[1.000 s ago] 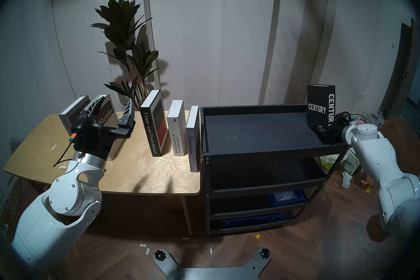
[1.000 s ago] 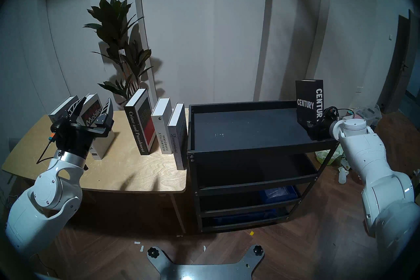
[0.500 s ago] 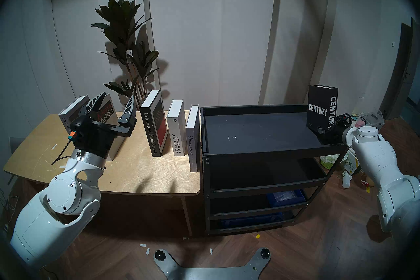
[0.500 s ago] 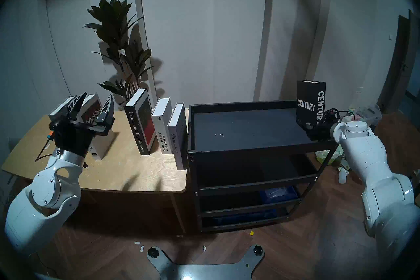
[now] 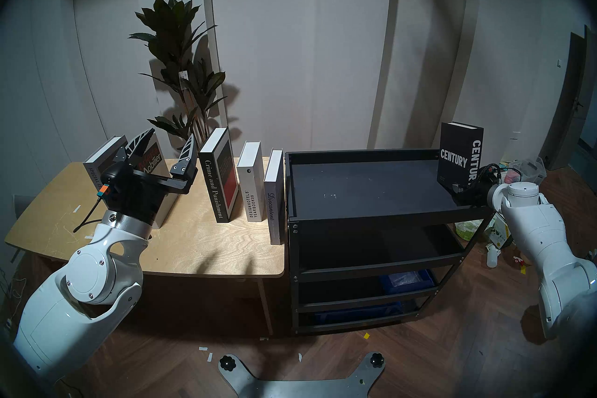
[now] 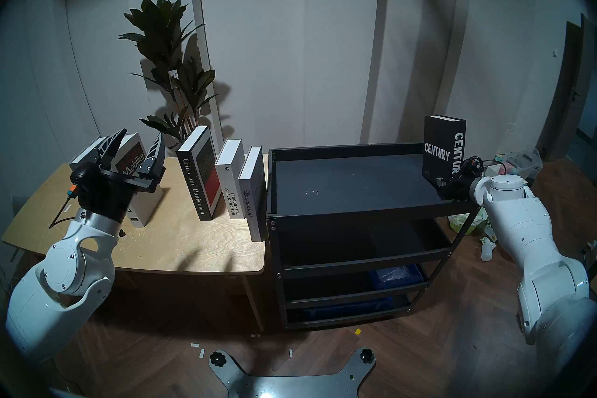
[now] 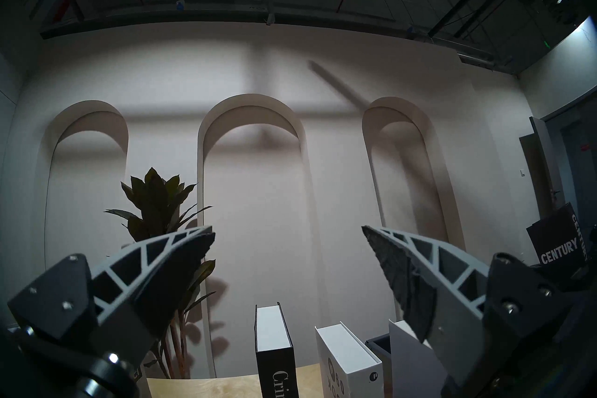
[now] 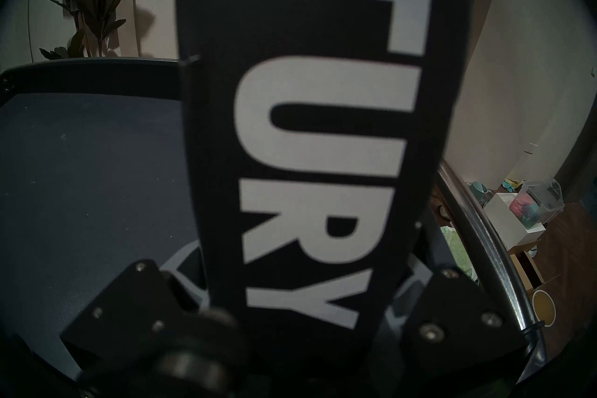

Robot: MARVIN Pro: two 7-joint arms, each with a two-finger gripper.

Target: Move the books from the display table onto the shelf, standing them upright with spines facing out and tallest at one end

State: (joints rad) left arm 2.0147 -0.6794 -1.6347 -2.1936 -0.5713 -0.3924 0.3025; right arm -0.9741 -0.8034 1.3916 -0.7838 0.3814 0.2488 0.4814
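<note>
The shelf (image 5: 381, 216) carries one book, the black CENTURY book (image 5: 458, 158), upright at the right end of its top tray with the right gripper (image 8: 300, 294) clamped on its lower spine. A lower tier holds a blue bin (image 5: 407, 281). Five books (image 5: 248, 181) stand on the display table (image 5: 193, 245), where the left gripper (image 5: 164, 148) hangs wide open, empty

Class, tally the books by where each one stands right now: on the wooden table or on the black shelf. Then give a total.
Books on the wooden table: 5
Books on the black shelf: 1, the CENTURY book
Total: 6
</note>
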